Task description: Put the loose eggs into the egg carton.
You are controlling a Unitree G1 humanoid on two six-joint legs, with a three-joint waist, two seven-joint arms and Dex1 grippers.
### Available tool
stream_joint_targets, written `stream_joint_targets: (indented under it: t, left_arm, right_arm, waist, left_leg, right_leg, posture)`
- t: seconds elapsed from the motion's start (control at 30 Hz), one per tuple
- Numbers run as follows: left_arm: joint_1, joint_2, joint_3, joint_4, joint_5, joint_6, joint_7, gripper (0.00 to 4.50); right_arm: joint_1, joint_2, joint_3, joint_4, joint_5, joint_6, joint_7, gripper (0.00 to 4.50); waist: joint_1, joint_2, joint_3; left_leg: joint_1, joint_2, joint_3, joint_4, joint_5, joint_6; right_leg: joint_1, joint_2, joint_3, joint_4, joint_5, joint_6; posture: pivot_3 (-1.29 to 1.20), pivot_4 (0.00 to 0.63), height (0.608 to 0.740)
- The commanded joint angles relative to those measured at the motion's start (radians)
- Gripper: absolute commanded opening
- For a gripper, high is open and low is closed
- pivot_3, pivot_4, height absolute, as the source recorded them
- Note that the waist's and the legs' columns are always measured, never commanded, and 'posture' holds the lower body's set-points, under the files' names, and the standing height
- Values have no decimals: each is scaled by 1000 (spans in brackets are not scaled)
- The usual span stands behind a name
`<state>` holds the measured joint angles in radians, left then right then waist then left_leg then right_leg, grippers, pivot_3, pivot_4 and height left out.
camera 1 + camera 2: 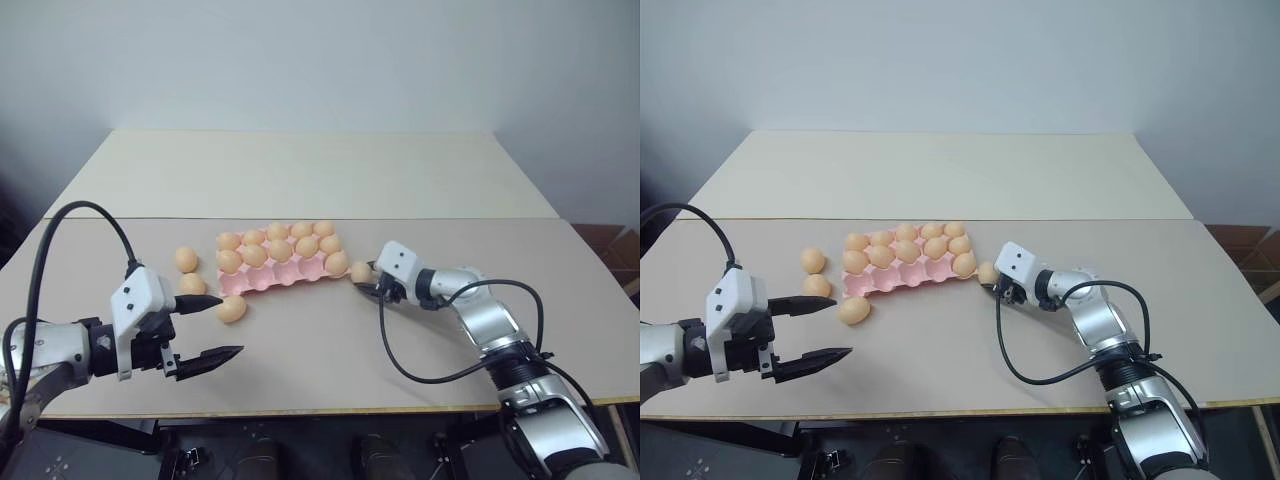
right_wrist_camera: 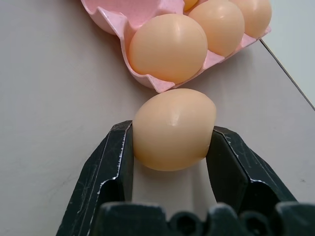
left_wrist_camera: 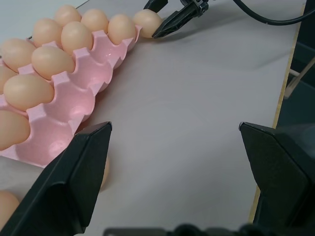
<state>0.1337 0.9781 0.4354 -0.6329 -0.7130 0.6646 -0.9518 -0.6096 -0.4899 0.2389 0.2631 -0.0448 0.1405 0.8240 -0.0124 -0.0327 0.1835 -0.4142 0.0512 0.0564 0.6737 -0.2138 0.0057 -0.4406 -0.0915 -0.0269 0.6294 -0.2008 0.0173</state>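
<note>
The right end effector (image 2: 170, 147) grips one egg (image 2: 173, 129) just beside the carton (image 1: 262, 281) corner — its fingertips at the egg's sides. The left end effector (image 1: 212, 328) gapes open near three loose eggs (image 1: 232, 309) beside the carton, on a pale surface (image 1: 300, 360) against a blank wall (image 1: 320, 60).

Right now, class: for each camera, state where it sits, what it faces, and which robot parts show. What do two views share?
Head stereo pair: high, looking down over the table, egg carton, left gripper and right gripper.
Left wrist view: along its open fingers toward the carton's empty near cups.
Right wrist view: along fingers clamping a loose egg beside the carton.
Shared: the left wrist view also shows that gripped egg.
</note>
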Motion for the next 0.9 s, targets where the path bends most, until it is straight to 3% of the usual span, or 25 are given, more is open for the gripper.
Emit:
stream_joint_targets:
  t: [0.03,0.2,0.47,0.67,0.9]
  left_arm:
    - [4,-5,29,-20,1,-24,-1,4500]
    - [2,-3,22,-2,13,-37,-7,4500]
    - [14,11,54,56,39,-50,-34,4500]
    - [33,13,73,76,61,-54,-43,4500]
    - [75,0,105,55,71,-46,-35,4500]
  right_arm:
    - [29,-58,-32,-99,-33,-1,-23,2027]
    - [29,-108,-52,-196,-82,24,-67,2027]
    - [-77,-18,-36,-340,17,87,-10,2027]
    - [-137,76,48,-275,1,61,7,2027]
    - [-148,105,106,-171,-37,-21,11,2027]
  waist:
    - [2,0,0]
    - [-2,0,0]
    - [-8,0,0]
    - [-2,0,0]
    - [-1,0,0]
  left_leg:
    - [0,0,0,0,0,0]
    - [0,0,1,0,0,0]
    - [2,2,1,-1,0,0]
    - [1,1,2,-1,0,0]
    - [-1,1,3,-1,0,0]
  right_leg:
    - [0,0,0,0,0,0]
    - [0,0,1,0,0,-1]
    - [-1,3,3,1,0,-1]
    - [-1,1,2,0,0,-2]
    - [-2,0,2,-1,0,-2]
  posture:
    - [0,150,740]
    - [0,150,740]
    - [0,150,740]
    - [0,150,740]
    - [0,150,740]
